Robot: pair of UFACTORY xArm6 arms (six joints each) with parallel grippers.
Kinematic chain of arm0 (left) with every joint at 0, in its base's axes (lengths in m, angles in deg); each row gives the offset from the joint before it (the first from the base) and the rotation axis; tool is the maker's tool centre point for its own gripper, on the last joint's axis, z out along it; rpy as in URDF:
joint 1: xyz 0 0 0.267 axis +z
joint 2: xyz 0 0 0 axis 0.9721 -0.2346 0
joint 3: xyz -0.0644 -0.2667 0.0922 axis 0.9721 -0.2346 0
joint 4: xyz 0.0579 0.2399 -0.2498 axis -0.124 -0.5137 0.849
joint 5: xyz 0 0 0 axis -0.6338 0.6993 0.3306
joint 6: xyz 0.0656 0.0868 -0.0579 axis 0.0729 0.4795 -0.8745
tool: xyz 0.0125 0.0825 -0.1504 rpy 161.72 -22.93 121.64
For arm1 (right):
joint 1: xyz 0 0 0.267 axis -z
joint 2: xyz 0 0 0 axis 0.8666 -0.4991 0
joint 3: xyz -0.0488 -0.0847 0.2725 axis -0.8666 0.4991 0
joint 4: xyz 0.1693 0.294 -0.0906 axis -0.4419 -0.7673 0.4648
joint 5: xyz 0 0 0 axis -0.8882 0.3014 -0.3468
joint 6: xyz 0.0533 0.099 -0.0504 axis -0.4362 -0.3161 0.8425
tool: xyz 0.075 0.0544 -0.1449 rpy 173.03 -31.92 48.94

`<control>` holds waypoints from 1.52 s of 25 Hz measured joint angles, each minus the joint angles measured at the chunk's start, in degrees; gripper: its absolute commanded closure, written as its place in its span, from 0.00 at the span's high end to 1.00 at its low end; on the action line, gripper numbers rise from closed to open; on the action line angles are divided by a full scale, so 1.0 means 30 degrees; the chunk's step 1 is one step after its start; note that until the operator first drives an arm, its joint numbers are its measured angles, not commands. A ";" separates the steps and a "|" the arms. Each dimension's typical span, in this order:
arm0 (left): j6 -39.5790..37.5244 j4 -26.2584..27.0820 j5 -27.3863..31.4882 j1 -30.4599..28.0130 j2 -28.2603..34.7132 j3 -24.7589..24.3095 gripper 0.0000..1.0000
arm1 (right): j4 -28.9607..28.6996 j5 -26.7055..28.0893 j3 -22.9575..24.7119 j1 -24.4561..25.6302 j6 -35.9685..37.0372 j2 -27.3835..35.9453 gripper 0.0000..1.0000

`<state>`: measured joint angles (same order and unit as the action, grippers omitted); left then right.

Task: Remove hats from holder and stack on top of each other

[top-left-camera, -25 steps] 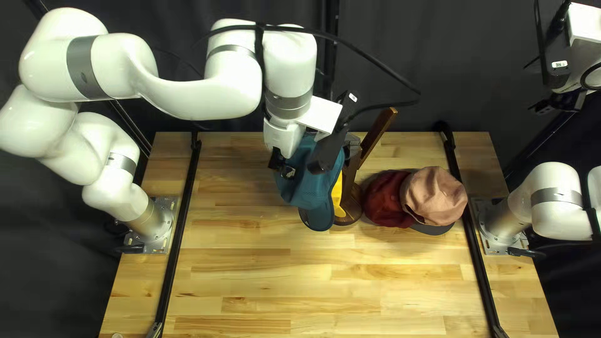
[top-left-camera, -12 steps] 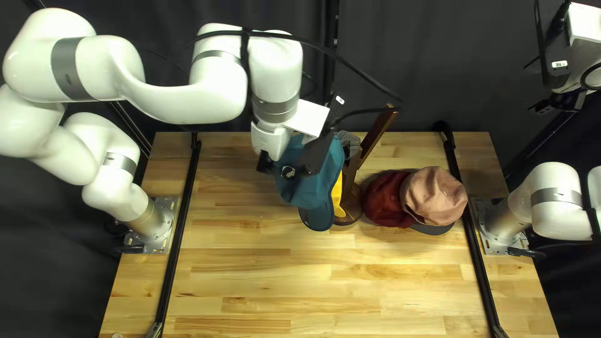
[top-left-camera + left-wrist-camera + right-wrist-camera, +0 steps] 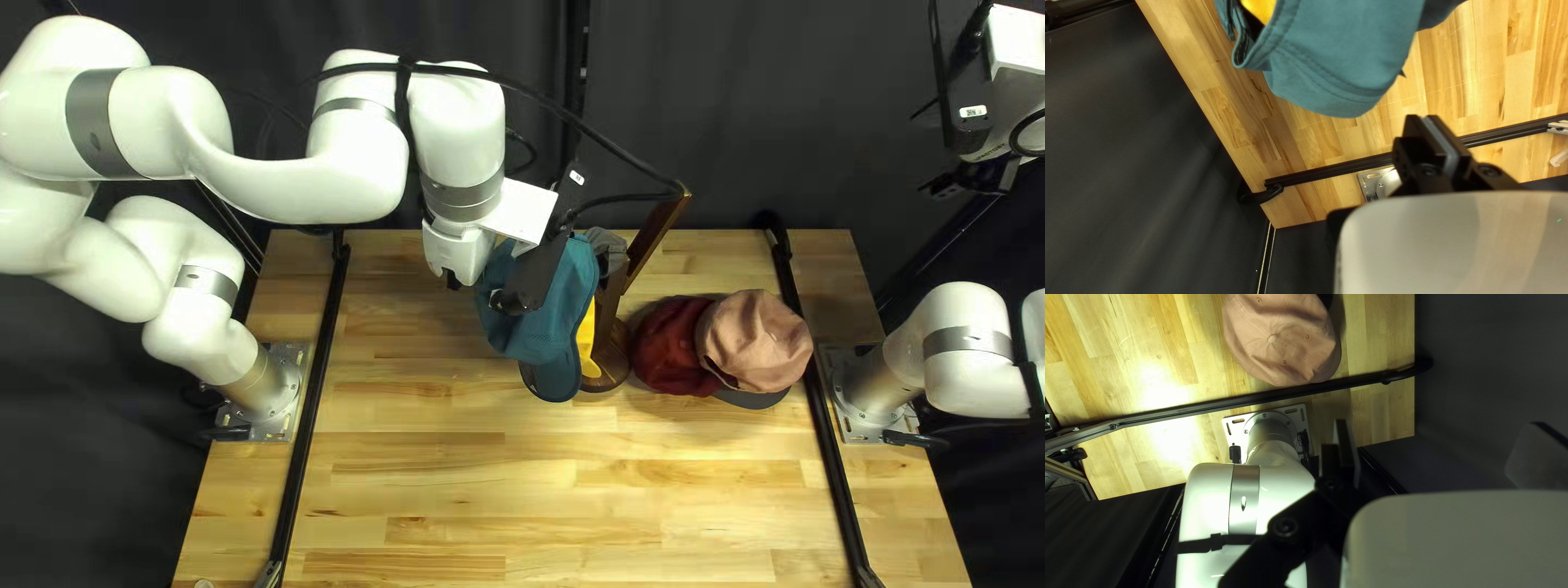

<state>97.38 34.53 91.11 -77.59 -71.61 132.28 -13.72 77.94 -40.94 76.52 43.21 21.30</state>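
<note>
**Q:** Near the middle of the table's (image 3: 457, 490) far edge, what hangs on the holder (image 3: 655, 227)?

**A:** Teal hat (image 3: 543, 322) over a yellow hat (image 3: 584, 343). Toward the right edge, a pink hat (image 3: 755, 339) lies on a red hat (image 3: 665, 347).

**Q:** And the left gripper (image 3: 490, 286)?

**A:** Fingers closed, pinching nothing, at the teal hat's side; its hem hangs just ahead of one finger (image 3: 1429, 151). Right gripper (image 3: 1345, 453) spread, pink hat well ahead.

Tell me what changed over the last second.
The left gripper drew back leftward from the teal hat, which now hangs clear of it. The teal hat stayed on the holder; the pink hat, red hat and right arm did not move.
</note>
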 measured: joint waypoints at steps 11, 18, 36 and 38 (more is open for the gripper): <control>0.0152 0.0059 -0.0370 0.0156 -0.0129 -0.0177 1.00 | 0.0000 0.0000 0.0000 0.0000 0.0000 0.0000 1.00; 0.0351 0.0086 -0.0387 0.0279 -0.0263 -0.0025 0.97 | 0.0000 0.0000 0.0000 0.0000 0.0000 0.0000 1.00; 0.0350 -0.0074 -0.0164 0.0186 -0.0572 0.0325 0.00 | 0.0000 0.0000 0.0000 0.0000 0.0000 0.0000 1.00; 0.0330 -0.0075 -0.0141 0.0162 -0.0602 0.0367 0.00 | 0.0000 0.0000 0.0000 0.0000 0.0000 0.0000 1.00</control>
<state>98.38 34.31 90.69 -77.11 -73.41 133.38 -13.72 77.94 -40.94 76.52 43.21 21.30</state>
